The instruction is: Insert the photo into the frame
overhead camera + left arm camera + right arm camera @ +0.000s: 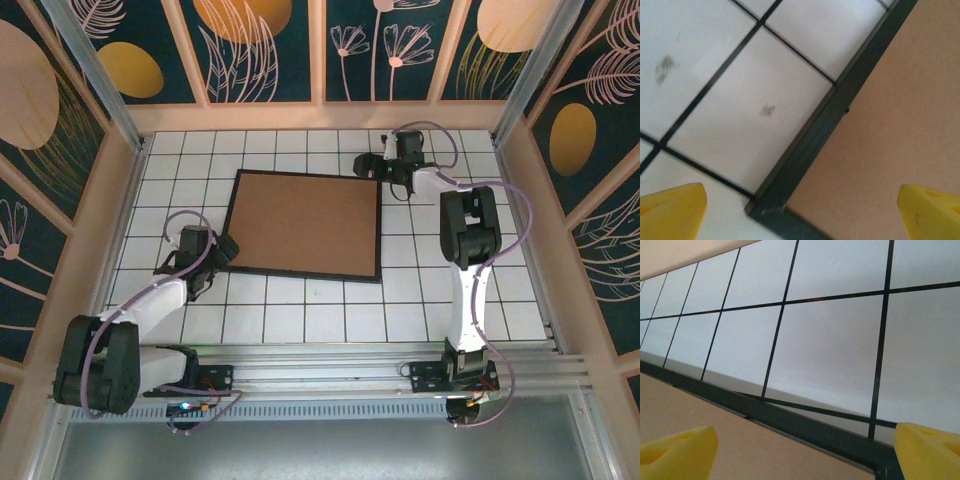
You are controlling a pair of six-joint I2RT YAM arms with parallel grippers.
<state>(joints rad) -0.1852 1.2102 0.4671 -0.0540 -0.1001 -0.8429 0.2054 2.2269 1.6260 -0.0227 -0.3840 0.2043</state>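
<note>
The frame (300, 272) lies flat mid-table, its narrow black rim around a plain brown backing board (305, 222). The photo is hidden. My left gripper (228, 252) hovers open at the frame's near left corner. In the left wrist view its yellow fingers (675, 210) straddle the corner of the rim (830, 115) and the board (890, 130), touching neither. My right gripper (372, 166) stands open at the far right corner. In the right wrist view the gripper (802, 452) has rim (805, 422) and board (715, 440) between its spread fingers (927, 450).
The white tiled table (300, 320) with black grid lines has free room on all sides of the frame. Patterned walls (320, 50) close in the back and sides. A metal rail (330, 375) carrying the arm bases runs along the near edge.
</note>
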